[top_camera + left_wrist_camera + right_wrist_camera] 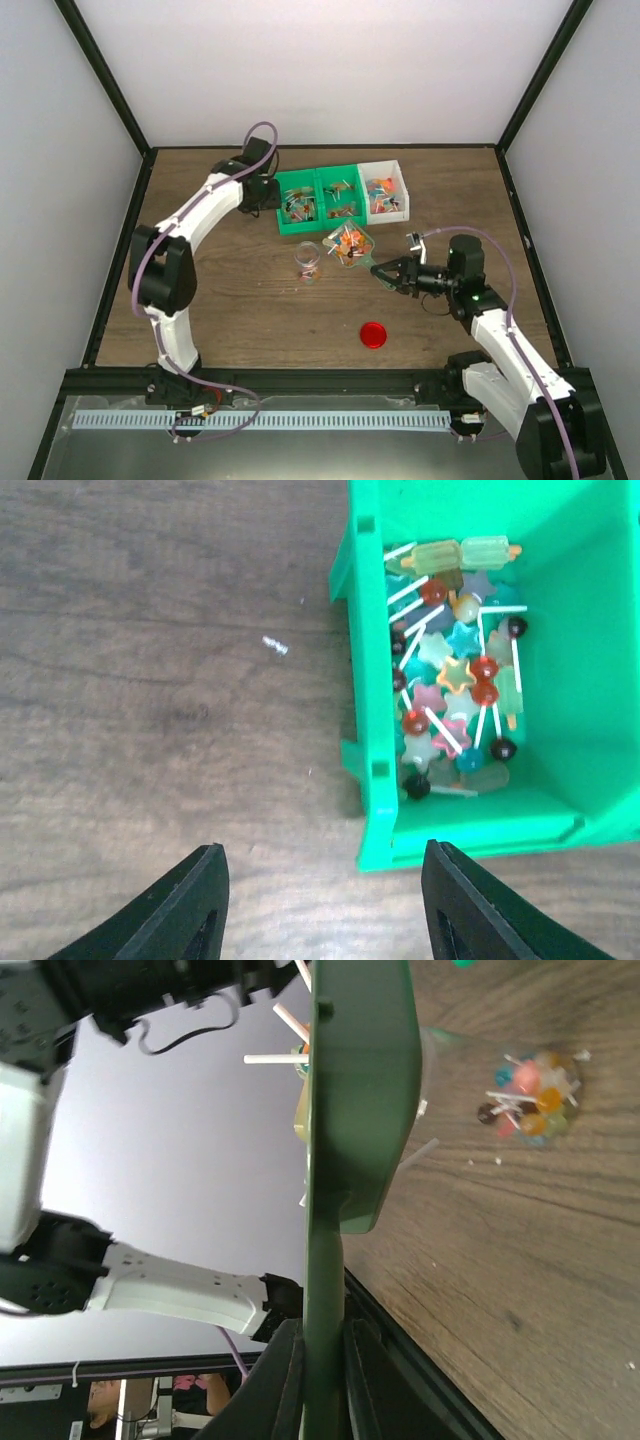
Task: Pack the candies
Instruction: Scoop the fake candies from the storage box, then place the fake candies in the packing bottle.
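As right gripper (385,270) is clamped on the handle of a tipped green scoop (360,1090), its candies (348,242) lie just left of the claw with the clear jar (307,258) next beyond — so the pour likely goes leftward — while farther back left gripper (320,900) hangs jaws apart, empty, tray (362,630) candies ahead-right.

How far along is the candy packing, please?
Done: some small colourful candies lie in the small clear jar. In hand: the right gripper clamps a tilted green plastic scoop of candies beside it. Left: green and white bins hold more; round red lid off; left gripper open.
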Motion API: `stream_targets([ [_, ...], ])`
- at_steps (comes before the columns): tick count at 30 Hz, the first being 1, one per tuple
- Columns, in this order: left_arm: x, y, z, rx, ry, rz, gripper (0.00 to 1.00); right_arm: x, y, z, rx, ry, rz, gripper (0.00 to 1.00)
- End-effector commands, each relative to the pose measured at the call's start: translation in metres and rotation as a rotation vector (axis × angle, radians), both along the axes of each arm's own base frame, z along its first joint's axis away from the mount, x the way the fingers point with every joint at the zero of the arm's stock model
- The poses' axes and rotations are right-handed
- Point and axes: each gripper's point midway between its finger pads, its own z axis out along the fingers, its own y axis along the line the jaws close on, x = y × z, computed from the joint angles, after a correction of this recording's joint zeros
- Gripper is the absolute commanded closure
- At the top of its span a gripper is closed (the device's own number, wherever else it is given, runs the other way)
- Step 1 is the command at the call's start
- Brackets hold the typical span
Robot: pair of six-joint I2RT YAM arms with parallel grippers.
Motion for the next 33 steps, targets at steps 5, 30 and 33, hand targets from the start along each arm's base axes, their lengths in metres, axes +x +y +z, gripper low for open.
stream_targets([
  [5, -0.039, 0.005, -0.012, -0.088, -0.013, 0.009, 0.42, -0.005, 0.001, 0.008, -0.087, 0.019, -0.003, 0.99],
  [30, -0.091, -0.023, -0.051, -0.326, -0.010, -0.092, 0.41, 0.000, 0.019, 0.035, -0.229, 0.077, -0.010, 0.99],
  [33, -0.093, -0.022, -0.054, -0.319, -0.007, -0.092, 0.41, 0.000, 0.024, 0.035, -0.254, 0.083, 0.004, 0.99],
])
